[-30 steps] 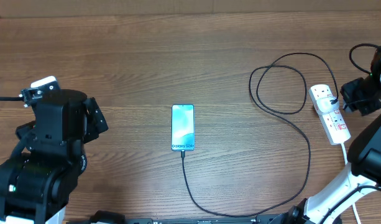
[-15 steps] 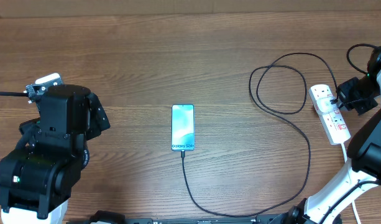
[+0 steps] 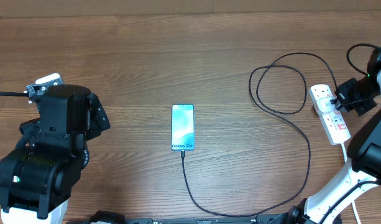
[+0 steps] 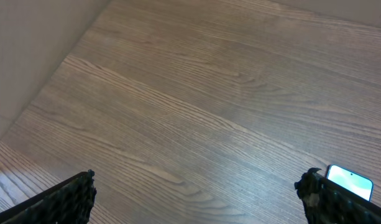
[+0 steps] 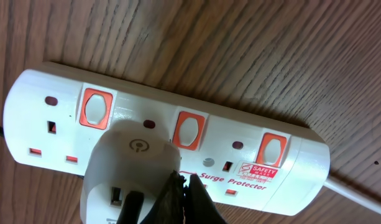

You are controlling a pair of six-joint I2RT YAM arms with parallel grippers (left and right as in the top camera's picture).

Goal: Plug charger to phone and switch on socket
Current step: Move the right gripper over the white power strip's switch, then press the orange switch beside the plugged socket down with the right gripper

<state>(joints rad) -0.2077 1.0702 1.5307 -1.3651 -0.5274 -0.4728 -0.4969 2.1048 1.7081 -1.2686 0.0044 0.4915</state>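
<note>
The phone (image 3: 183, 127) lies flat mid-table, screen lit, and its corner shows in the left wrist view (image 4: 350, 180). The thin black charger cable (image 3: 302, 134) runs from the phone's near end in a loop to a white adapter (image 5: 131, 168) plugged into the socket (image 3: 330, 114), a white power strip with orange-red switches (image 5: 188, 129). My right gripper (image 5: 181, 183) is shut with nothing between its tips, right over the socket next to the adapter, just below the middle switch. My left gripper (image 4: 196, 190) is open and empty above bare table, left of the phone.
The socket's thick white cord (image 3: 346, 152) runs toward the near right. The right arm (image 3: 370, 149) stands beside the socket. The left arm's bulk (image 3: 47, 162) fills the near left. A pale wall edge (image 4: 28, 56) shows at the left.
The right gripper has edged slightly left over the socket. The left arm shifted a little early on, then stayed still. Phone and cable have not moved.
</note>
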